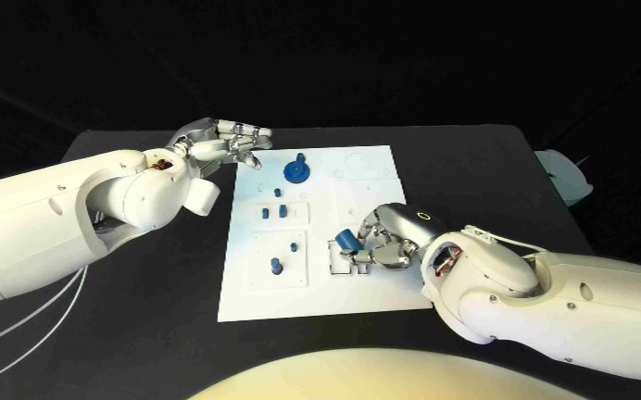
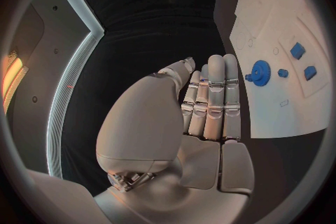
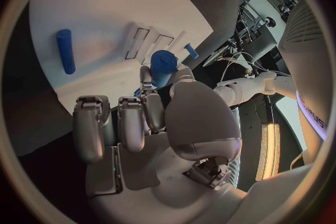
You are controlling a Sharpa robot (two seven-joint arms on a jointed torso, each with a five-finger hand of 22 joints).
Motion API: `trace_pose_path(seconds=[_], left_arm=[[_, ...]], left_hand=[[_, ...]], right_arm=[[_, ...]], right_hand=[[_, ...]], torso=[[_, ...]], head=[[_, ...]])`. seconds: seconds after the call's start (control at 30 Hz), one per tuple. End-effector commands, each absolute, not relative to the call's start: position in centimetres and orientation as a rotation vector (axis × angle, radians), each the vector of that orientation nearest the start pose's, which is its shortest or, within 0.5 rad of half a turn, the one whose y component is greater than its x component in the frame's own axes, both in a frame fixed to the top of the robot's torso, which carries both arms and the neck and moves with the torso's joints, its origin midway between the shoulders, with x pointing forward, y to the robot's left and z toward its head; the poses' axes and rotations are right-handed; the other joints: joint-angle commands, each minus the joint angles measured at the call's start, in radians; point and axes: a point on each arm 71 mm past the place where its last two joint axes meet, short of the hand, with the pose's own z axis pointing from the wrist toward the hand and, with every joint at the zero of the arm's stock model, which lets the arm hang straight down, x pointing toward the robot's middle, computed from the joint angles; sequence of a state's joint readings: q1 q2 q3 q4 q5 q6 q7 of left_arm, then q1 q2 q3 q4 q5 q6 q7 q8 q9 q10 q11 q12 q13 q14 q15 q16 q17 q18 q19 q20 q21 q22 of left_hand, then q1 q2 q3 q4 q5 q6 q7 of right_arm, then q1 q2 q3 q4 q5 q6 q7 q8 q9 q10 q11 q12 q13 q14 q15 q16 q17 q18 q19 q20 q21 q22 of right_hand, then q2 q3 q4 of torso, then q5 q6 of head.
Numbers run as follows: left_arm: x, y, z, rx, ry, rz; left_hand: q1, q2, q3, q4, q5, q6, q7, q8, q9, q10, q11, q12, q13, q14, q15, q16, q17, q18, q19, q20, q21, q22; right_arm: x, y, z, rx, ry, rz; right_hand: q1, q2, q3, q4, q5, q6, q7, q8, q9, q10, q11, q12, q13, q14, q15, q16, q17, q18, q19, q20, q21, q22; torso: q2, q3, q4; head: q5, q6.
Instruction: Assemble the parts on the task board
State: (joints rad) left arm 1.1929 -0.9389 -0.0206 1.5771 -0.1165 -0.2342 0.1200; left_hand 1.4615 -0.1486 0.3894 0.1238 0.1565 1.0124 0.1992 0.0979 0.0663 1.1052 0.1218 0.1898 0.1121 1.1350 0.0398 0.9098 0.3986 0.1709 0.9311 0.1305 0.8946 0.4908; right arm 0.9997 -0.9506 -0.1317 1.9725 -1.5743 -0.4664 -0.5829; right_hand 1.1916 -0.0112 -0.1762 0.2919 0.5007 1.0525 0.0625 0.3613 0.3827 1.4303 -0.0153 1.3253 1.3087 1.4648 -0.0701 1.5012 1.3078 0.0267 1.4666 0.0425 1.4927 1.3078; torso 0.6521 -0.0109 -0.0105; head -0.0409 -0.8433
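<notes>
The right hand (image 1: pixel 378 238) sits well above the near right part of the task board (image 1: pixel 381 161), its fingers curled in around a short blue cylinder (image 1: pixel 346 237). From its wrist camera the cylinder (image 3: pixel 163 65) is pinched between the thumb and a finger, with the other fingers (image 3: pixel 91 123) loosely bent beside it and touching nothing. It is being held tilted above the slotted block (image 1: pixel 346 259) near the board's near edge, which looks to me like the reason for the grip: a peg carried over so it can go down into a socket.

The left hand (image 1: pixel 227 147) hangs off the board's far left corner, over the black table (image 1: pixel 521 168), fingers stretched out straight and close together, holding nothing. I'd guess it is simply parked out of the way while the other hand works.

On the board itself, a blue gear (image 1: pixel 295 172) lies toward the far edge, flat, with a small knob beside it. Two small blue pegs (image 1: pixel 275 211) stand in a raised panel near the middle, and two more (image 1: pixel 284 258) in the panel nearer the robot on the left side.
</notes>
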Motion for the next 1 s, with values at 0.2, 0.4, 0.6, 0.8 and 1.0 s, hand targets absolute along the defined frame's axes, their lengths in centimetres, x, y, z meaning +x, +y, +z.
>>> trace_pose_path(seconds=[0.2,0.4,0.6,0.8,1.0], left_arm=[[47.42,22.96,-18.52,-1.116,1.709,-1.420],[47.39,22.94,-18.51,-1.116,1.710,-1.421],[47.38,22.95,-18.51,-1.117,1.710,-1.420],[47.35,23.06,-18.51,-1.118,1.711,-1.418],[47.36,23.10,-18.51,-1.119,1.711,-1.416]], left_hand=[[-0.002,0.004,-0.007,0.000,0.000,-0.007,-0.002,-0.002,0.001,-0.006,0.002,0.005,0.001,-0.003,0.004,-0.006,-0.001,0.013,-0.001,0.005,-0.003,-0.001],[-0.002,0.004,-0.007,0.000,0.000,-0.007,-0.002,-0.002,0.001,-0.006,0.002,0.005,0.001,-0.003,0.004,-0.006,-0.001,0.013,-0.001,0.005,-0.003,-0.001],[-0.002,0.004,-0.007,0.000,0.000,-0.007,-0.002,-0.002,0.001,-0.006,0.002,0.005,0.001,-0.003,0.004,-0.006,-0.001,0.013,-0.001,0.005,-0.003,-0.001],[-0.001,0.007,-0.007,0.000,0.000,-0.008,-0.002,-0.002,0.001,-0.009,0.002,0.007,0.002,-0.004,0.004,-0.007,-0.002,0.013,-0.001,0.006,-0.005,-0.003],[-0.004,0.010,-0.009,0.003,0.000,-0.009,-0.001,-0.001,0.001,-0.011,0.002,0.009,0.002,-0.005,0.005,-0.008,-0.002,0.013,-0.001,0.006,-0.008,-0.005]], right_arm=[[34.11,-14.53,-25.64,0.031,1.973,0.595],[34.21,-14.32,-25.88,0.026,1.989,0.591],[34.56,-14.61,-26.16,0.025,1.996,0.569],[34.88,-14.79,-26.32,0.019,1.995,0.552],[34.91,-14.50,-26.31,0.010,1.994,0.560]], right_hand=[[-0.024,0.002,-0.013,0.001,-0.010,0.019,-0.009,-0.002,0.007,0.010,-0.003,0.007,0.039,0.081,-0.008,0.007,0.137,-0.012,0.078,-0.008,0.008,0.243],[-0.028,0.006,-0.014,0.001,-0.011,0.021,-0.010,0.000,0.009,0.011,-0.003,0.007,0.039,0.081,-0.009,0.007,0.137,-0.012,0.078,-0.009,0.008,0.243],[-0.040,0.011,-0.020,0.001,-0.017,0.022,-0.011,0.001,0.013,0.010,-0.004,0.005,0.038,0.080,-0.010,0.005,0.134,-0.011,0.076,-0.010,0.004,0.242],[-0.066,0.016,-0.036,0.001,-0.039,0.020,-0.011,0.000,0.021,0.009,-0.004,0.002,0.038,0.079,-0.010,0.004,0.132,-0.010,0.074,-0.010,0.000,0.241],[-0.146,-0.002,-0.068,0.002,-0.177,0.016,-0.009,0.001,0.038,0.007,-0.003,-0.007,0.036,0.079,-0.009,0.002,0.129,-0.009,0.072,-0.010,-0.005,0.240]], torso=[[0.000,0.0007,0.0004],[0.000,0.0010,0.0001],[-0.001,0.0013,-0.0002],[0.000,0.0019,0.0003],[0.000,0.0017,0.0004]], head=[[0.006,-0.004],[0.008,-0.007],[0.009,-0.008],[0.010,-0.008],[0.010,-0.009]])
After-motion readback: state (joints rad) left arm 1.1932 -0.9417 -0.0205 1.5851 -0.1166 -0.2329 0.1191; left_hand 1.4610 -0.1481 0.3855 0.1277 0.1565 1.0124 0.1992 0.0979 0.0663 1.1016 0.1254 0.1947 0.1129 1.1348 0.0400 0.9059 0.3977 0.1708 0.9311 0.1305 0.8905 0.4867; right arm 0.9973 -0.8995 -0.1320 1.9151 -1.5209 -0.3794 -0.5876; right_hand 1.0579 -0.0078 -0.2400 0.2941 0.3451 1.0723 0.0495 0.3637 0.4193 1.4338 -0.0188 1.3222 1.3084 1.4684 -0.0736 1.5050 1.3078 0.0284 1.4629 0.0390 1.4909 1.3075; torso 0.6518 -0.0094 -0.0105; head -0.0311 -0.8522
